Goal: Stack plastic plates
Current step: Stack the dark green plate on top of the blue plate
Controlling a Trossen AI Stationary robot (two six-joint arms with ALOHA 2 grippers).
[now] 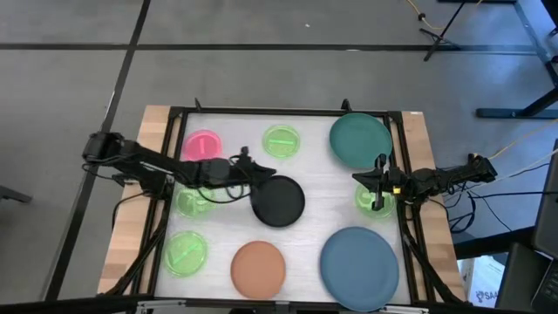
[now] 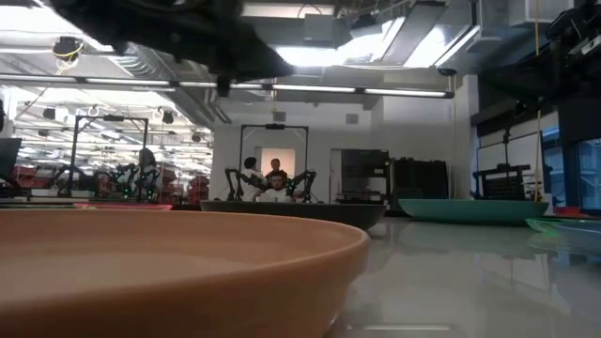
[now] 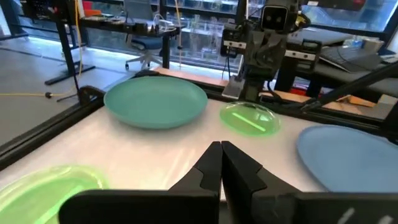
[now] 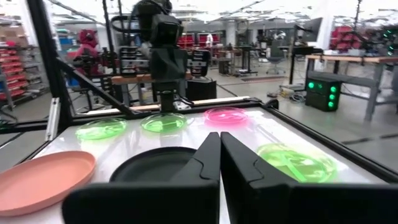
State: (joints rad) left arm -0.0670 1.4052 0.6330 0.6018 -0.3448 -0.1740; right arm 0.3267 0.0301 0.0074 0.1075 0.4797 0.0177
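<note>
Lying flat around the black plate (image 1: pixel 278 201) in the high view are four neon-green plates, one pink plate (image 1: pixel 201 146), one teal, one slate-blue, one terracotta-orange. No writing is readable. Wrist views are showing the left gripper (image 3: pixel 221 157) closed beside it and the right gripper (image 4: pixel 219 148) closed, both empty.

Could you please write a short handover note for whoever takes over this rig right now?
Left gripper: shut, empty, over the table's middle beside the black plate.
Right gripper: shut, empty, at the right edge over a green plate.
Plates, all lying single: teal back right, blue front right, orange front middle, pink back left, further green ones at back middle, left and front left.
Done: nothing stacked.
Left: all the stacking.
</note>
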